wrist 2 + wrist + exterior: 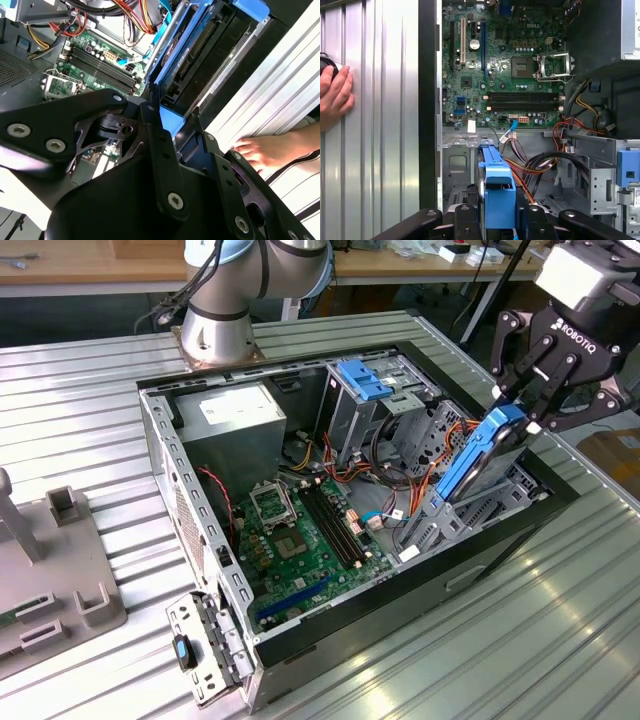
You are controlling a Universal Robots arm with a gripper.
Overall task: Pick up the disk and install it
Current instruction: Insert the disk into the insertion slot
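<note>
My claw (520, 415) sits in the upper part of the frame at the exterior view's right, and it is clamped on the blue plastic top end of the disk (478, 462), so the drive is firmly in hand. The disk hangs tilted, with its upper end leaning toward the exterior view's right. Its lower end is down among the grey metal guides of the drive bay (470, 518), at the near right corner of the open computer case (160, 450). I judge this to be the seating step: the drive has met the bay but is not yet down flat. To do it well I want the blue rails square to the bay's guides before I press, because at this tilt one edge could jam against the metal. The first wrist view looks straight down the blue rail (497, 185), so I would use it to check side-to-side alignment. A bundle of orange and black cables (540, 165) lies just beside the bay, and it must not get pinched under the drive. I would push slowly and along the rails only, and ease off if the case shifts on the ribbed metal table (560, 630). A person's hand (335, 95) rests on that table beside the case, so I would stay well inside the case walls.
</note>
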